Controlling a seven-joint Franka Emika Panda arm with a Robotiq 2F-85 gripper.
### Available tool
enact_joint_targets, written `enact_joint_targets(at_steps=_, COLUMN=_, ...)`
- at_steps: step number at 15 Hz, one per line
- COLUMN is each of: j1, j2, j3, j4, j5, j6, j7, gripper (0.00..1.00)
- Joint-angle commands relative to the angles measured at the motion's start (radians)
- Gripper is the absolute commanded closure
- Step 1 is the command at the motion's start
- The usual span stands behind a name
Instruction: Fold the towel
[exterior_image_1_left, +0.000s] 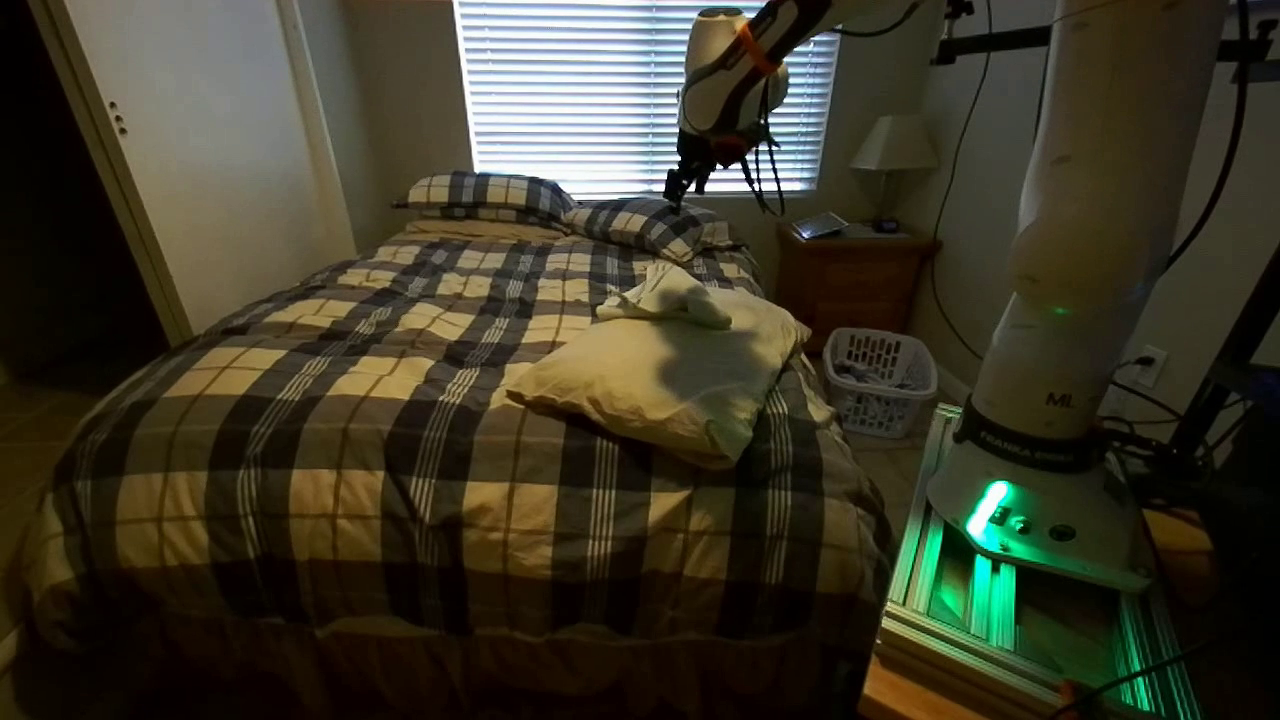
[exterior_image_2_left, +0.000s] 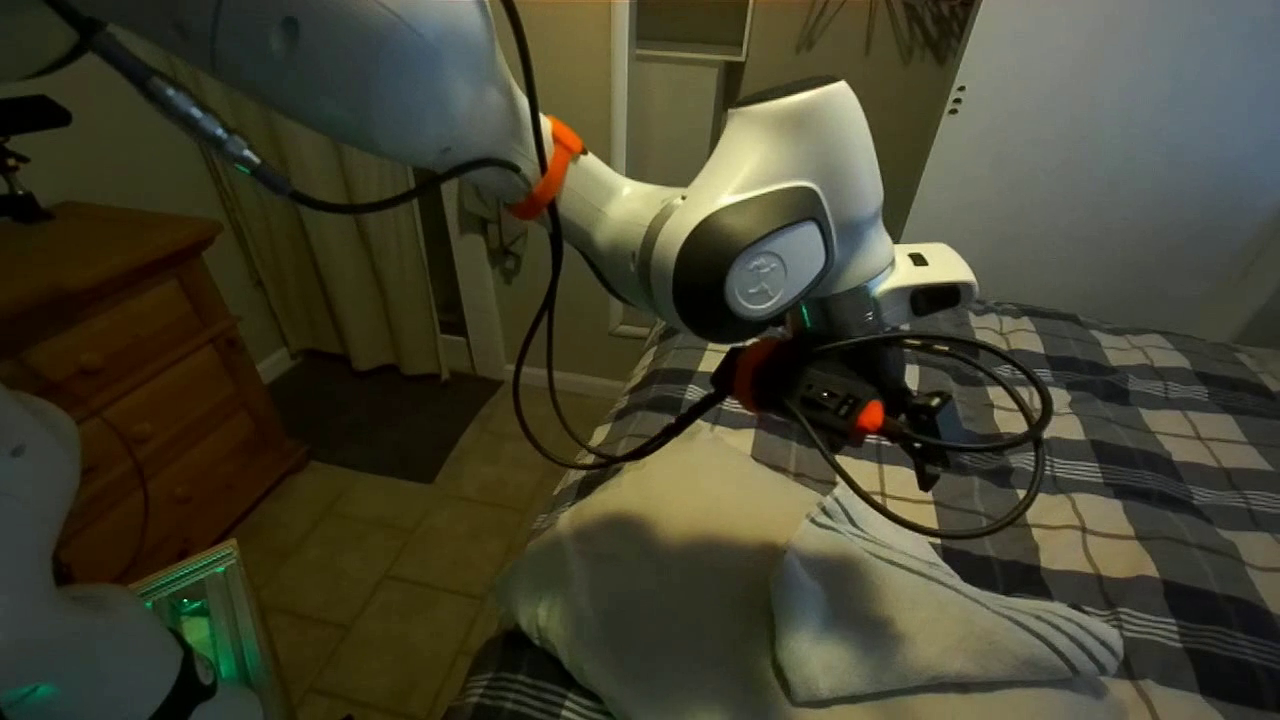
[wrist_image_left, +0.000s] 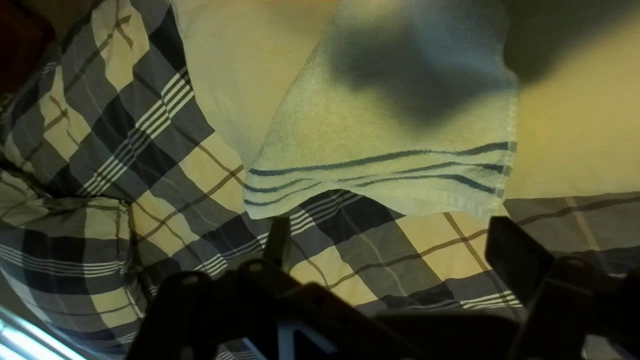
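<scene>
The towel (exterior_image_1_left: 662, 298) is an off-white cloth with several dark blue-grey stripes near its end. It lies rumpled on top of a cream pillow (exterior_image_1_left: 640, 365) on the bed. In an exterior view the towel (exterior_image_2_left: 900, 610) looks partly doubled over, with a striped edge toward the bedspread. In the wrist view the towel's striped end (wrist_image_left: 385, 165) hangs over the pillow edge. My gripper (wrist_image_left: 387, 225) is open, with nothing between its fingers. It is held in the air above the bed, as both exterior views show (exterior_image_1_left: 686, 188) (exterior_image_2_left: 932, 440), apart from the towel.
The plaid bedspread (exterior_image_1_left: 400, 400) covers the bed. Plaid pillows (exterior_image_1_left: 640, 228) lie at its head. A nightstand (exterior_image_1_left: 855, 275) with a lamp (exterior_image_1_left: 893, 145) and a white laundry basket (exterior_image_1_left: 880, 385) stand beside the bed near the robot base. Loose cables loop around my wrist.
</scene>
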Motion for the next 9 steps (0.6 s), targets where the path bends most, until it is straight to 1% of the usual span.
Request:
enact_joint_targets(at_steps=1, j1=0.018, j2=-0.058, j3=0.003, j4=-0.043, j5=-0.025, j6=-0.018, j7=0.054, gripper=0.0)
enact_joint_targets(at_steps=2, j1=0.013, j2=-0.058, j3=0.01, j4=-0.05, j5=-0.012, j6=0.026, j7=0.027, gripper=0.0)
enact_joint_targets(at_steps=3, j1=0.008, j2=-0.016, j3=0.008, j4=0.001, j5=-0.004, j6=-0.009, j7=0.024, gripper=0.0)
enact_joint_targets(at_steps=9, j1=0.009, j2=-0.021, j3=0.012, j4=-0.002, j5=-0.004, j6=0.0, j7=0.023, gripper=0.0)
